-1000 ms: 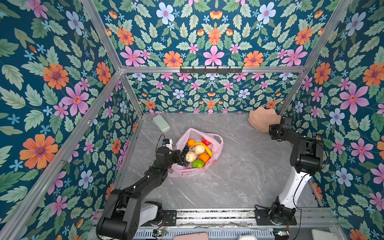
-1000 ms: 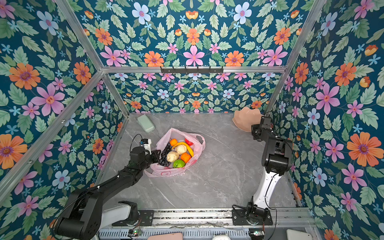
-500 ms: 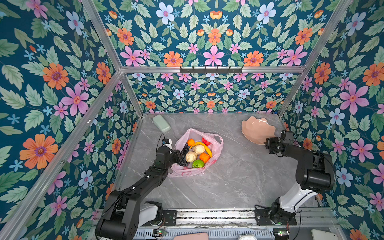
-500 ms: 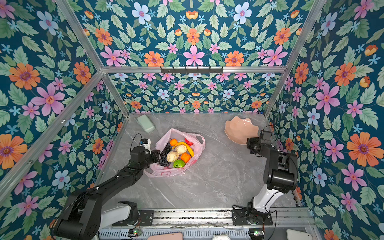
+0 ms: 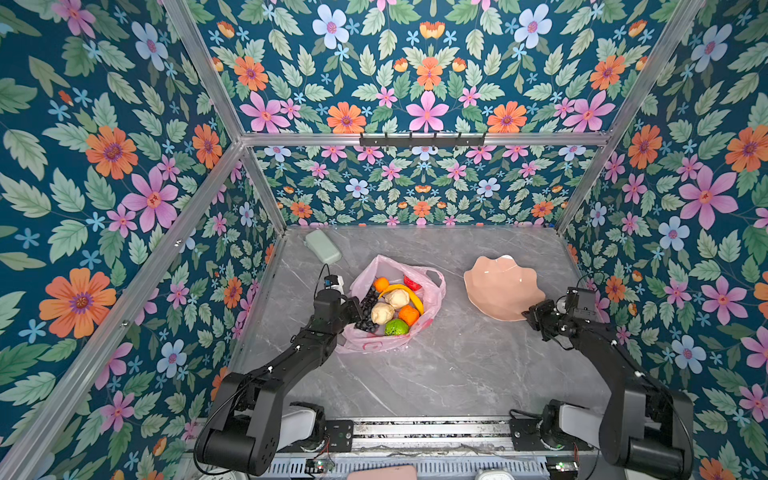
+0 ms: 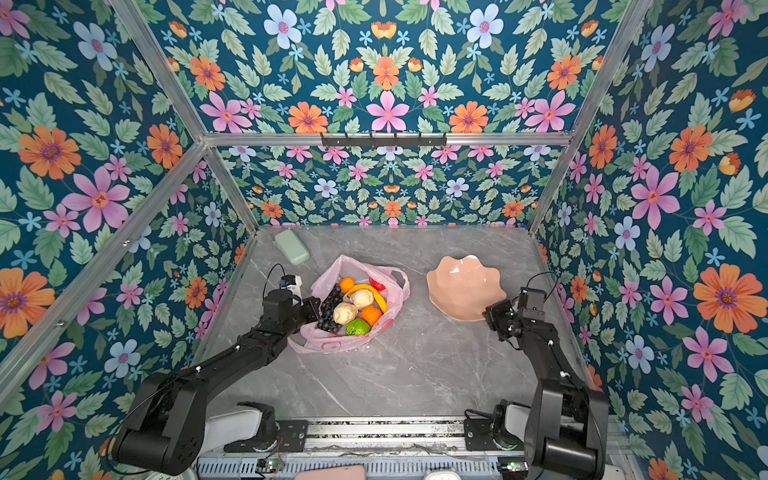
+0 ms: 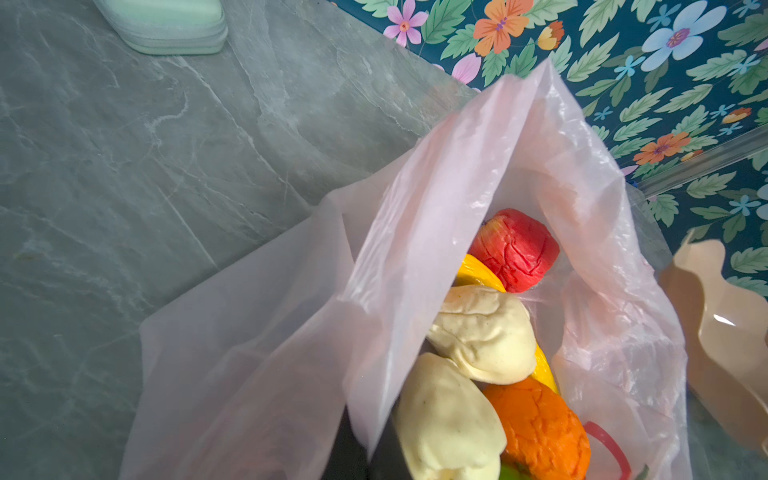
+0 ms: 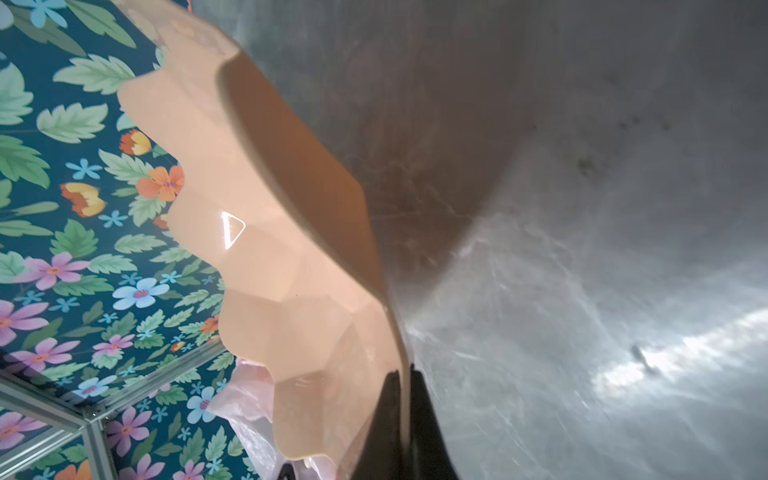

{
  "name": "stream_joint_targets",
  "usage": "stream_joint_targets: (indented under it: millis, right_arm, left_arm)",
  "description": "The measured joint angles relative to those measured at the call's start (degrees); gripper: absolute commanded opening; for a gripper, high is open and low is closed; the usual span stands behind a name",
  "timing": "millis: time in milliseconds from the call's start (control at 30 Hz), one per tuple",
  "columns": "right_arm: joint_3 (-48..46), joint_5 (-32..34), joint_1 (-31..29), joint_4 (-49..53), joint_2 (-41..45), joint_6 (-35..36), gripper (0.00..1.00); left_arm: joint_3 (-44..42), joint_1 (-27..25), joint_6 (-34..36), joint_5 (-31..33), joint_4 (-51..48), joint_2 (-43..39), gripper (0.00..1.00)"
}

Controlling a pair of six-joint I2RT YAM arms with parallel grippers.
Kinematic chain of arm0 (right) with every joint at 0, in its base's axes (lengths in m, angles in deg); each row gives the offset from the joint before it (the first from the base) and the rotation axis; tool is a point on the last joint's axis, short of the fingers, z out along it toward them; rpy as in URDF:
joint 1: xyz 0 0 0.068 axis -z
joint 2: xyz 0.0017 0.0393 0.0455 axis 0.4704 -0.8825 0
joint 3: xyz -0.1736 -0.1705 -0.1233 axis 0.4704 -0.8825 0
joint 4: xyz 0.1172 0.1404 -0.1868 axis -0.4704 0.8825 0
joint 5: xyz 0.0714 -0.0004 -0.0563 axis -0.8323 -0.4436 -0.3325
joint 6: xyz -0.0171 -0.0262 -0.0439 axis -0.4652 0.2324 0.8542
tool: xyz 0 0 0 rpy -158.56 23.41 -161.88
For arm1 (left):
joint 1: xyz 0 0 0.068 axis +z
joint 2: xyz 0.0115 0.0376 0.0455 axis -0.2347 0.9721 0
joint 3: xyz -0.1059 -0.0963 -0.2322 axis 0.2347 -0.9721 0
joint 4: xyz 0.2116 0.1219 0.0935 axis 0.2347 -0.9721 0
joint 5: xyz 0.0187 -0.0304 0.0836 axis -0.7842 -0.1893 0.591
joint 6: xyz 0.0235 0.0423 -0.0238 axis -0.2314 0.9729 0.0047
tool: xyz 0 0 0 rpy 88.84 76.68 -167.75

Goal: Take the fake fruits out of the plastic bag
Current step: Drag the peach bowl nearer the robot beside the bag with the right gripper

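Note:
The pink plastic bag [image 5: 370, 340] lies open at centre-left of the table in both top views. Inside are the fake fruits: a banana [image 5: 409, 293], dark grapes [image 5: 368, 305], two oranges [image 5: 381, 284], a red apple [image 7: 515, 249], a green fruit [image 5: 395, 327] and two cream pieces [image 7: 482, 332]. My left gripper [image 5: 353, 309] is shut on the bag's left rim [image 7: 374, 395], holding the mouth up. My right gripper [image 5: 534, 313] is shut on the near rim of a peach wavy bowl [image 5: 498, 286], to the right of the bag; the rim sits between the dark fingers [image 8: 390, 407].
A mint-green box [image 5: 323, 247] lies in the back left corner. Floral walls close in the table on three sides, with a black hook rail [image 5: 422, 139] on the back wall. The arm bases and a metal rail [image 5: 415, 432] line the front edge.
My right gripper has carried the bowl from the back right corner forward and left, to beside the bag. The left arm and the bag have not moved.

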Motion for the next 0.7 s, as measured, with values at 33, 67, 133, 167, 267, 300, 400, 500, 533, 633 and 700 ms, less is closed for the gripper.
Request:
stream_joint_targets:
  millis: [33, 67, 133, 167, 267, 300, 400, 500, 533, 633, 700]
  right_arm:
    - [-0.63, -0.28, 0.0, 1.99, 2.12, 0.61, 0.0]
    - [-1.16, -0.55, -0.13, 4.11, 4.31, 1.55, 0.0]
    - [-1.84, -1.14, -0.44, 7.96, 8.09, 3.08, 0.0]
    - [-1.97, -1.55, -0.66, 10.1, 9.81, 3.85, 0.0]
    - [-2.19, -2.08, -3.08, 16.39, 14.71, 6.21, 0.0]
    - [-2.36, -2.19, -4.22, 18.32, 16.26, 6.82, 0.0]
    - [-4.09, -2.8, -6.8, 22.97, 19.85, 8.22, 0.0]
    - [-6.34, -3.54, -7.34, 27.28, 21.97, 9.97, 0.0]
    - [-6.75, -3.65, -7.43, 28.63, 22.4, 10.62, 0.0]
    - [-7.34, -3.72, -7.58, 32.61, 23.76, 13.07, 0.0]
    - [-7.52, -3.74, -7.72, 34.32, 24.37, 14.38, 0.0]
  left_arm:
    - [0.22, 0.0, -0.04, 0.07, -0.02, 0.13, 0.0]
    - [0.48, 0.0, -0.11, 0.11, -0.07, 0.28, 0.0]
    - [0.85, 0.0, -0.83, 0.24, -0.07, 0.63, 0.0]
    - [1.01, 0.0, -0.83, 0.28, -0.11, 0.87, 0.0]
    - [1.64, 0.0, -0.92, 1.07, -0.48, 1.95, 0.0]
    - [1.86, 0.0, -1.14, 1.57, -0.68, 2.29, 0.0]
    - [2.73, 0.0, -1.25, 2.14, -0.94, 3.41, 0.0]
    - [3.45, 0.0, -1.25, 2.95, -0.92, 4.37, 0.0]
    - [3.56, 0.0, -1.25, 3.02, -0.92, 4.59, 0.0]
    - [3.85, 0.0, -1.46, 3.19, -0.92, 5.2, 0.0]
    - [3.89, 0.0, -1.92, 3.19, -0.9, 5.33, 0.0]
